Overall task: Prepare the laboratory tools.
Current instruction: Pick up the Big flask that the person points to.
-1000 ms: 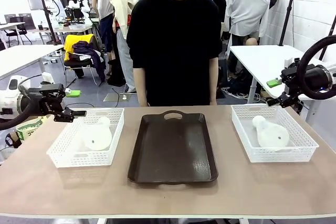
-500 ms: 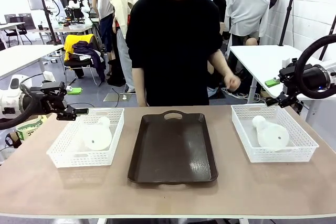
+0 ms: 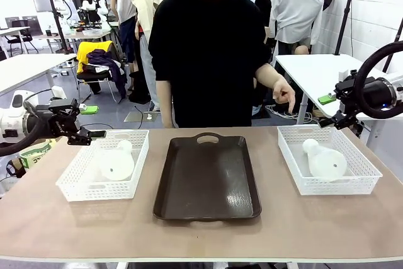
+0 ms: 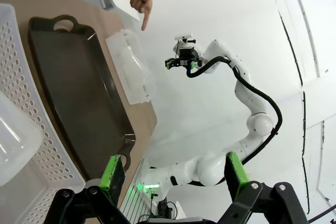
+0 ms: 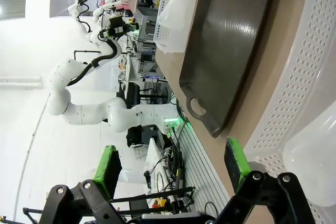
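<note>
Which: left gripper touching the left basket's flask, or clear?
Apart. Left wrist view: left gripper open with nothing between its fingers; flask lies in the basket, off to the side.

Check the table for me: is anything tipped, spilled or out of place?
Both flasks lie on their sides: the left flask in the left basket, the right flask in the right basket. No spill or damage shows.
</note>
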### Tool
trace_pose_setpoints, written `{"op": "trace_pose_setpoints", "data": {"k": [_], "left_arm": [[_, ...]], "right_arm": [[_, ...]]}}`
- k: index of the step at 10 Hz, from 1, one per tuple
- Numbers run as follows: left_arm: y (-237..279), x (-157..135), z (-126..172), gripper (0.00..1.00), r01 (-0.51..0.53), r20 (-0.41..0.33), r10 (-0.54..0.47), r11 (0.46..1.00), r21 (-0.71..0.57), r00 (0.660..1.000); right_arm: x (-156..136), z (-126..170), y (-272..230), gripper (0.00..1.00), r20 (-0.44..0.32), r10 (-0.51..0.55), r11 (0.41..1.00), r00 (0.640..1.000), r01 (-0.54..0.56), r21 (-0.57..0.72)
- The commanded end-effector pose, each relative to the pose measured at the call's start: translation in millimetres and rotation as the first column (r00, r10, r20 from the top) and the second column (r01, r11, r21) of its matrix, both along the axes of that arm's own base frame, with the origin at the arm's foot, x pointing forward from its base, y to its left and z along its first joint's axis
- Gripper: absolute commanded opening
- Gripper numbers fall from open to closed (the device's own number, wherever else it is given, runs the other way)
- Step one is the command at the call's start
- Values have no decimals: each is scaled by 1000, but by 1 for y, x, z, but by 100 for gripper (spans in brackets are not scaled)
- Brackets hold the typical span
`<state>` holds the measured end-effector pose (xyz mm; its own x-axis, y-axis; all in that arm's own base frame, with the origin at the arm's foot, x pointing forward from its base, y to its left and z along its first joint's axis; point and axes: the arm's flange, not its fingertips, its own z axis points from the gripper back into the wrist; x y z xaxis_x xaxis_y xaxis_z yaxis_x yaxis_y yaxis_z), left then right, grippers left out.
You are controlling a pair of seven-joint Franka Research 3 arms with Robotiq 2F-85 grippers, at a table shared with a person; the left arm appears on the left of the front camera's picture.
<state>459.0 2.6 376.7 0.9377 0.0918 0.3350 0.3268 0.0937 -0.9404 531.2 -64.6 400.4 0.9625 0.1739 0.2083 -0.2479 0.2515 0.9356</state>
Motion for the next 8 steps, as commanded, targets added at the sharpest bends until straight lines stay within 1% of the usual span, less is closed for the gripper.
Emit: {"op": "trace_pose_setpoints", "data": {"k": [1, 8], "left_arm": [[0, 0, 0, 100, -5, 2, 5, 1000, 3, 1000], [0, 0, 0, 100, -5, 2, 5, 1000, 3, 1000]], "right_arm": [[-1, -1, 1, 100, 2, 2, 1000, 1000, -2, 2], [-1, -1, 1, 100, 2, 2, 1000, 1000, -2, 2]]}}
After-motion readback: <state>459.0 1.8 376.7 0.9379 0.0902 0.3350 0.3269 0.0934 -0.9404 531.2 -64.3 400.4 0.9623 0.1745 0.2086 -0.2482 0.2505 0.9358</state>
